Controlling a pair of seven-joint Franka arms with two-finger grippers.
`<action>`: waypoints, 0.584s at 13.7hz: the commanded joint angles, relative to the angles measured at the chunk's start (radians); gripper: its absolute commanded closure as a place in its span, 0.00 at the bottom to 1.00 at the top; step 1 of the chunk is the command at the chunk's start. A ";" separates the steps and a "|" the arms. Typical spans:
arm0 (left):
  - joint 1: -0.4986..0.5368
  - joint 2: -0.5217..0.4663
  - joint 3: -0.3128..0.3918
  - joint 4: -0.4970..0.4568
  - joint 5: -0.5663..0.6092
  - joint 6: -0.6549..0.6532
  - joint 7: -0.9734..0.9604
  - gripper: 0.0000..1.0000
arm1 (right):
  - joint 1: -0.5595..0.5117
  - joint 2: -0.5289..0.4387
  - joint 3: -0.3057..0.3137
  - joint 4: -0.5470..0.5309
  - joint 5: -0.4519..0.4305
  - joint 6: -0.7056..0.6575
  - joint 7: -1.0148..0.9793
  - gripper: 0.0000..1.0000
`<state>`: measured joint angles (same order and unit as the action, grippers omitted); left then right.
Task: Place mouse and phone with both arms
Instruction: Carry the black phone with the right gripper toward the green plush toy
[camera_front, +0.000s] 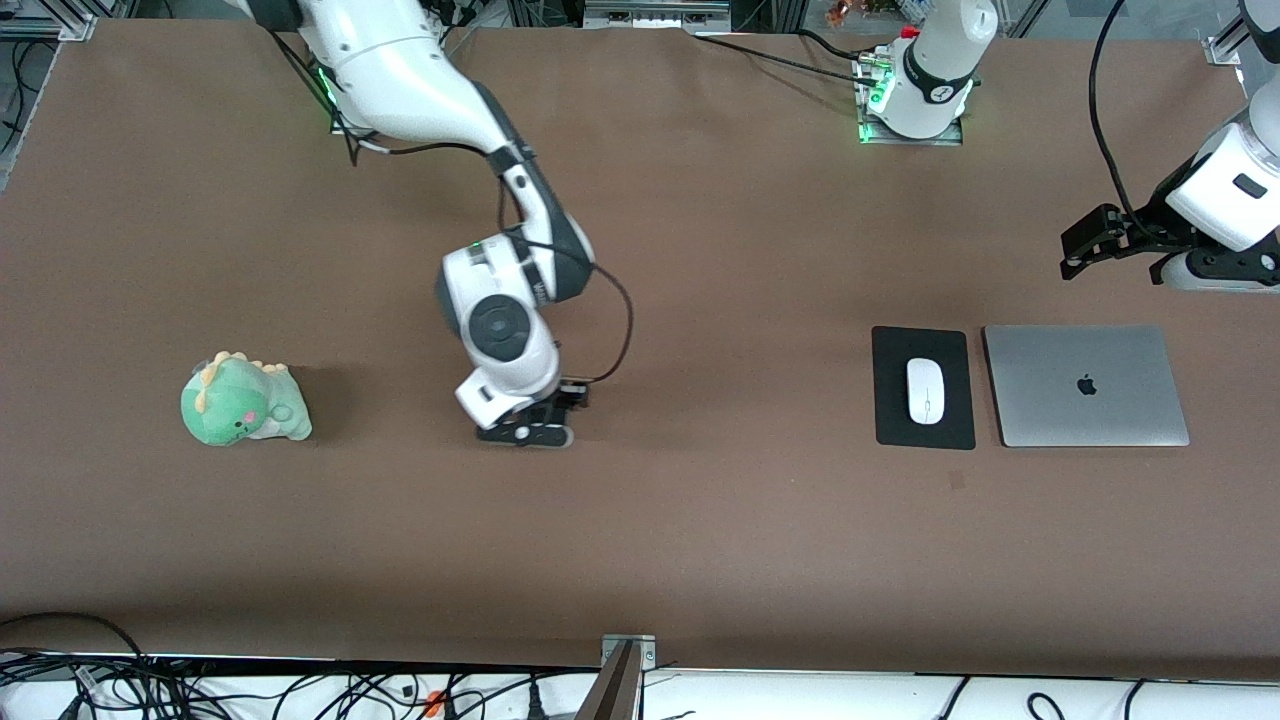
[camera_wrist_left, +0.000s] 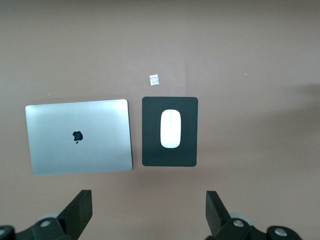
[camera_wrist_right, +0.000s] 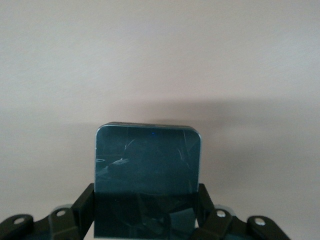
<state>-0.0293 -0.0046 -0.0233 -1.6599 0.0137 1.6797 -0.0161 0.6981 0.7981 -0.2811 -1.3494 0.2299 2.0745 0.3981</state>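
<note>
The white mouse (camera_front: 925, 390) lies on a black mouse pad (camera_front: 895, 420) beside the silver laptop, toward the left arm's end of the table. It also shows in the left wrist view (camera_wrist_left: 171, 128). My left gripper (camera_front: 1090, 240) is open and empty, up in the air over the table by the laptop; its own view (camera_wrist_left: 148, 210) shows the jaws wide apart. My right gripper (camera_front: 525, 432) is low over the middle of the table. In the right wrist view it (camera_wrist_right: 146, 207) is shut on the black phone (camera_wrist_right: 147, 165), a finger on each long side. The hand hides the phone in the front view.
A silver laptop (camera_front: 1085, 385) lies closed next to the mouse pad (camera_wrist_left: 152, 150) and shows in the left wrist view (camera_wrist_left: 79, 136). A small white scrap (camera_wrist_left: 154, 79) lies near the pad. A green plush dinosaur (camera_front: 243, 400) sits toward the right arm's end.
</note>
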 joint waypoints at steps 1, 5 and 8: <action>-0.001 -0.009 -0.007 0.000 -0.012 -0.014 -0.007 0.00 | -0.090 -0.059 0.005 -0.057 -0.004 -0.051 -0.186 0.50; -0.001 -0.008 -0.012 0.009 0.005 -0.014 0.001 0.00 | -0.137 -0.100 -0.067 -0.219 -0.001 0.036 -0.359 0.46; -0.001 -0.008 -0.013 0.009 0.005 -0.017 0.001 0.00 | -0.166 -0.125 -0.076 -0.319 0.015 0.102 -0.395 0.46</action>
<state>-0.0313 -0.0047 -0.0308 -1.6579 0.0137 1.6782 -0.0183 0.5303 0.7426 -0.3612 -1.5707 0.2319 2.1474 0.0273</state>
